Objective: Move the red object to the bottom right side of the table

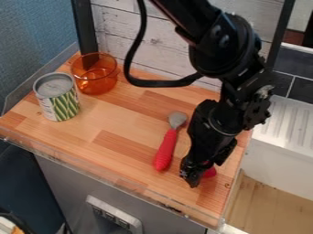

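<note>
On table (116,132), can (58,98) beside orange cup (96,82), spoon (165,151) near gripper (196,173) and red object (209,172), cannot tell jaws' state

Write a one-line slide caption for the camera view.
Black gripper down at a red object on the wooden table, right of a red-handled utensil; can and orange cup stand farther left.

Spoon (165,151) beside end effector (200,174), gap toward can (58,104)

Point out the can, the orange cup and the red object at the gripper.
Can (63,106): camera view, green-patterned label.
Orange cup (96,83): camera view, front wall.
Red object (210,172): camera view, exposed right part.
</note>
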Robot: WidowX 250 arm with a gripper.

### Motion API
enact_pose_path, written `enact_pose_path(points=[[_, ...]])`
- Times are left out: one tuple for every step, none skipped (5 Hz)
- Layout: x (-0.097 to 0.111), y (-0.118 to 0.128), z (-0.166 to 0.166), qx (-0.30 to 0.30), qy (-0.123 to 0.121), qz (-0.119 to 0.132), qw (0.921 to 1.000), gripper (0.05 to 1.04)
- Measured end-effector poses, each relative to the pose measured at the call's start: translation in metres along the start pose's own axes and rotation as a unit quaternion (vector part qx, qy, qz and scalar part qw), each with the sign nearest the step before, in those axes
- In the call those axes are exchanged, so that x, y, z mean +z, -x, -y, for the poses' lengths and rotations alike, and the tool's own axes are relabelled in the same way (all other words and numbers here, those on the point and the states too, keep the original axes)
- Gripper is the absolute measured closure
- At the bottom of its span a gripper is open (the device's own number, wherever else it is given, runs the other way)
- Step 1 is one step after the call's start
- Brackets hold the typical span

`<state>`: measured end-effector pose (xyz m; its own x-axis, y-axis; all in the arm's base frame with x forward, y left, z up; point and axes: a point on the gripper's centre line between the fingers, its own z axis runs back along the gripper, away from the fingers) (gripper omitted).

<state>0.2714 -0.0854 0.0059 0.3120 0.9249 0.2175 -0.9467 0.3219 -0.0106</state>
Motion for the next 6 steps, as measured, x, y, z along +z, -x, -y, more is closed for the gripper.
enact_pose_path(points=[[0.01,0.002,-0.003,-0.003,0.016,0.001,0.9999,0.084],[0.019,0.002,-0.007,0.003,0.028,0.002,0.9996,0.084],[0.031,-0.002,-0.011,0.014,0.044,0.004,0.9989,0.084],[0.054,-0.005,-0.008,0.027,0.071,-0.006,0.9971,0.084],[0.061,-0.009,-0.002,0.043,0.082,-0.006,0.9957,0.084],[0.061,-0.01,-0.002,0.045,0.081,-0.005,0.9957,0.084]])
